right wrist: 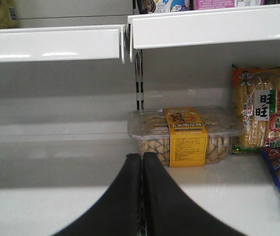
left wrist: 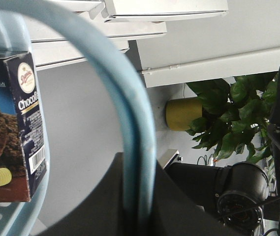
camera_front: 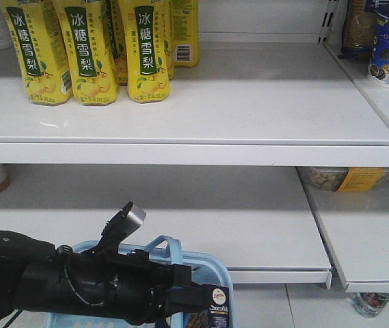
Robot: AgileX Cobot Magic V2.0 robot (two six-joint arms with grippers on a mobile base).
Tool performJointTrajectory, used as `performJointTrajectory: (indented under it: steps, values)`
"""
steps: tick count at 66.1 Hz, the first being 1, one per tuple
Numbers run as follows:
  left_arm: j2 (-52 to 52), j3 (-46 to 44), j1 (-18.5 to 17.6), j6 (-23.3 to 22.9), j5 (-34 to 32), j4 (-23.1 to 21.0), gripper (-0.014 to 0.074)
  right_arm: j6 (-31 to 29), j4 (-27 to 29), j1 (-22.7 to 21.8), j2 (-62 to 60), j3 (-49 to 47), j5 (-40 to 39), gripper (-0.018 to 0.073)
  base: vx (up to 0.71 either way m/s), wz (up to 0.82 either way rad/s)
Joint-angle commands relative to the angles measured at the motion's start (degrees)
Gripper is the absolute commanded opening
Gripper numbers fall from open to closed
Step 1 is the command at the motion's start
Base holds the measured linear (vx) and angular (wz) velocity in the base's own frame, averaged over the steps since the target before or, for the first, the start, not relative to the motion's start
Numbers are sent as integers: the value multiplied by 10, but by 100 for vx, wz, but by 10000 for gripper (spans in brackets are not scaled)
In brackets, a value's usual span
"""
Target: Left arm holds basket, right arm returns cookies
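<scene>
At six o'clock in the front view sits the light blue slotted basket (camera_front: 211,265), its curved handle (camera_front: 172,247) raised, with the dark navy cookies carton (camera_front: 217,307) upright inside toward four o'clock.

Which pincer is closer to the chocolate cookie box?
Left. The left pincer grips the basket handle right beside the cookie box; the right pincer points at a shelf instead.
</scene>
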Motion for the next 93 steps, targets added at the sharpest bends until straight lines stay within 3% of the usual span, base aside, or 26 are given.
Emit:
performJointTrajectory:
  steps: [1, 66, 93]
  values:
    - [-23, -17, -3, 5, 28, -44, -6, -5, -2, -4, -7, 1, -46, -8, 0, 0]
    - [-23, -17, -3, 5, 28, -44, -6, -5, -2, -4, -7, 1, -47, -8, 0, 0]
    - [-23, -17, -3, 5, 28, -44, -6, -1, 47, -4, -5, -20, -170, -8, 0, 0]
